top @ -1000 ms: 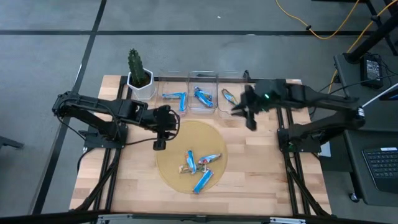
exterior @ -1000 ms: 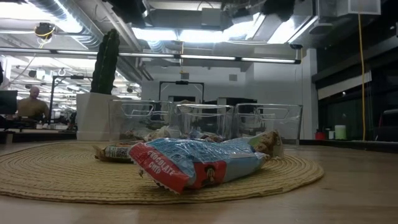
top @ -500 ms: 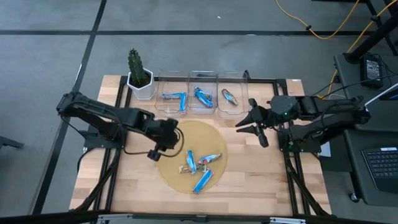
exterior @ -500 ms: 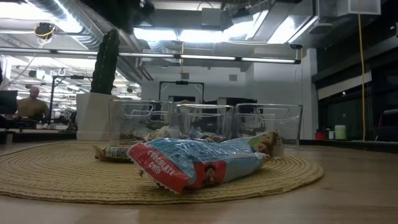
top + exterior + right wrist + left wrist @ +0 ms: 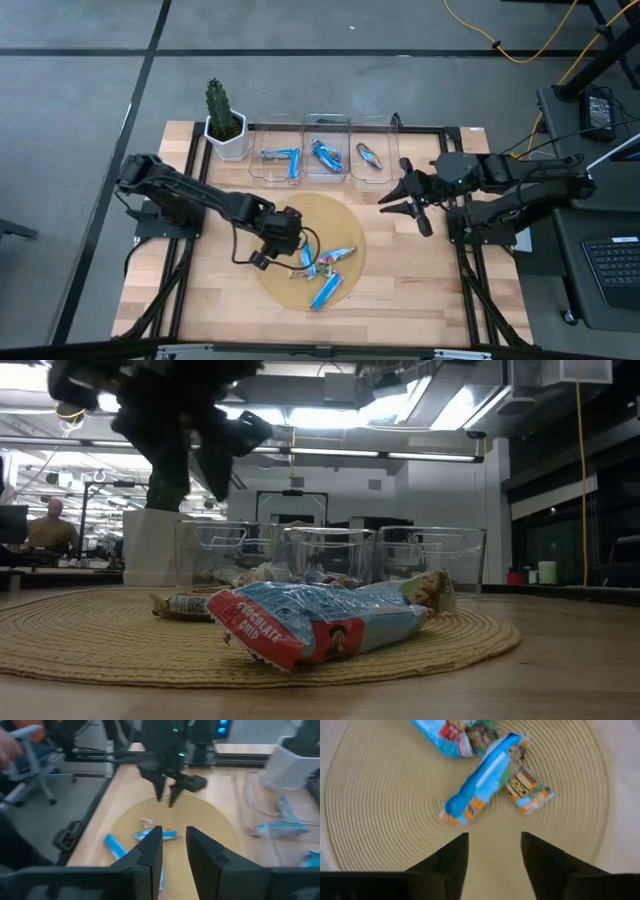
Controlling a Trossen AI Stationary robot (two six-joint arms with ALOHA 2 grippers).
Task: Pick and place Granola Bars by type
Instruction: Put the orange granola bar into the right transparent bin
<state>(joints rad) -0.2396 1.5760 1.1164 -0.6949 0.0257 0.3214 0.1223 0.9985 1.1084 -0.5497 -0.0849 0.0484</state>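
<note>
Woven round mat (image 5: 280, 215) sat mid-surface with four loose granola bars (image 5: 322, 266) bunched on it; more bars already lay in the three clear bins (image 5: 325, 160) near the cactus pot (image 5: 226, 135)

Left gripper (image 5: 303, 243) hovered over the mat just beside the bunch, fingers (image 5: 452, 860) apart, nothing held. Right gripper (image 5: 408, 195) waited off the mat's right edge, fingers spread, empty

Bright blue bar (image 5: 482, 777): long axis diagonal in the left wrist view, one end aimed toward the open gripper, far end tucked against a green/brown wrapper. Brown/gold bar (image 5: 527, 792) touched its side, crossing it at an angle

Risks, judged: bars touching, so closing down could catch two wrappers at once or nudge the neighbour. Gripper opening looked not square across the blue bar's axis; slick wrapper might twist or slip out. A mixed grab would put the wrong type in a bin
</note>
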